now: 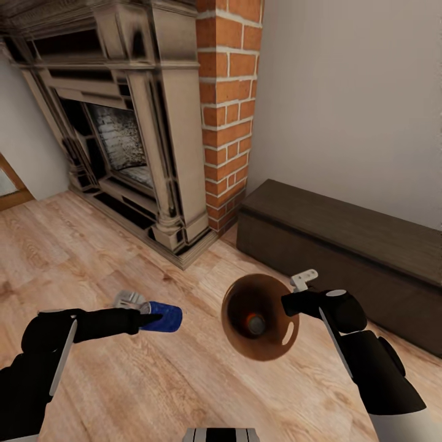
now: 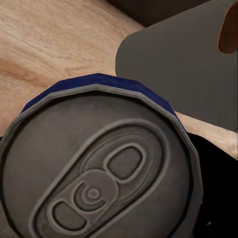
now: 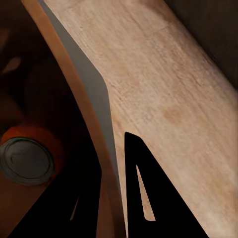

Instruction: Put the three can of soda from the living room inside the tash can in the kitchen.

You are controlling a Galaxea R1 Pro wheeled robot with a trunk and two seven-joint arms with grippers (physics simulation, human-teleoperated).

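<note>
one blue can, one orange can, one bin

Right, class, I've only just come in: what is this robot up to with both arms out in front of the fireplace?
It is collecting soda cans. Its left gripper holds a blue soda can on its side over the plank floor. Its right gripper grips the rim of the trash can, tilted so its coppery inside faces the camera. An orange soda can already lies inside. The ornate fireplace and brick column stand behind, so the robot is not yet in the kitchen.
</note>
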